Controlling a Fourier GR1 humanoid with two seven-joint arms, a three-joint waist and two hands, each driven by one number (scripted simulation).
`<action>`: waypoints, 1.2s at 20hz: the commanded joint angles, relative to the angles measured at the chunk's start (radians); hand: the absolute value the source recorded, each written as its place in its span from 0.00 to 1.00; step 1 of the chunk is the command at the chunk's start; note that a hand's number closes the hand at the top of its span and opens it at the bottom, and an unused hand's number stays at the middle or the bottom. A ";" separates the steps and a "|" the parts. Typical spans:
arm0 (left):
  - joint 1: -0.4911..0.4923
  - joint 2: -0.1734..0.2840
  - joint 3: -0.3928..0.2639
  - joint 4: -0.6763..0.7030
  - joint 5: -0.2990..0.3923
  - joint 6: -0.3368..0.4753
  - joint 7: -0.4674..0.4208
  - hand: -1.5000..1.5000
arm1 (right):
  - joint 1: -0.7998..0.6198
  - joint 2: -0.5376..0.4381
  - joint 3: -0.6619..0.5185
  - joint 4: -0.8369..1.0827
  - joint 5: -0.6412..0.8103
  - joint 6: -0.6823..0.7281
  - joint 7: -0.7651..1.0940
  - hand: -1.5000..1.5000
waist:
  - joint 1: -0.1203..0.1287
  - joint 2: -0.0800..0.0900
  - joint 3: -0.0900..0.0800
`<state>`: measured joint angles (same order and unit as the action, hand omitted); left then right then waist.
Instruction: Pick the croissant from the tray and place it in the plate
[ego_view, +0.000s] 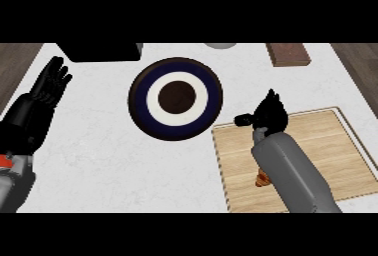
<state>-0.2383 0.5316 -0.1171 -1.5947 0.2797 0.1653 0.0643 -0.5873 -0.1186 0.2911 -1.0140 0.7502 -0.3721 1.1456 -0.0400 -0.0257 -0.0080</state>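
Observation:
A round plate (176, 98) with a dark rim, white ring and brown centre lies on the white counter at the middle. A wooden tray (336, 150) lies at the right. The croissant (261, 180) shows only as a small brown tip on the tray, mostly hidden under my right forearm. My right hand (269, 112) hovers over the tray's upper left corner, fingers fairly straight and pointing away, holding nothing. My left hand (50, 82) rests open at the far left, fingers up.
A black box (100, 51) stands at the back left. A grey round object (220, 45) and a brown block (288, 54) sit along the back edge. Dark wood borders the counter on both sides.

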 joint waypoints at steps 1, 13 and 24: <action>0.001 0.000 0.011 -0.003 0.007 -0.016 -0.013 0.50 | -0.034 -0.030 -0.007 -0.081 -0.031 0.247 0.239 0.00 | 0.000 0.006 0.004; 0.013 -0.014 0.023 -0.012 0.007 -0.034 -0.016 0.50 | 0.089 0.003 -0.076 -0.131 0.048 0.345 0.342 0.00 | 0.018 0.017 0.005; -0.039 -0.037 0.029 0.045 -0.023 -0.044 -0.006 0.50 | 0.279 0.066 -0.123 -0.327 0.105 0.416 0.328 0.00 | 0.017 0.021 0.006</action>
<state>-0.2580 0.5061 -0.0928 -1.5856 0.2645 0.1313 0.0693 -0.3546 -0.0978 0.1588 -1.2766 0.8387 -0.0159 1.2415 -0.0230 -0.0071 -0.0019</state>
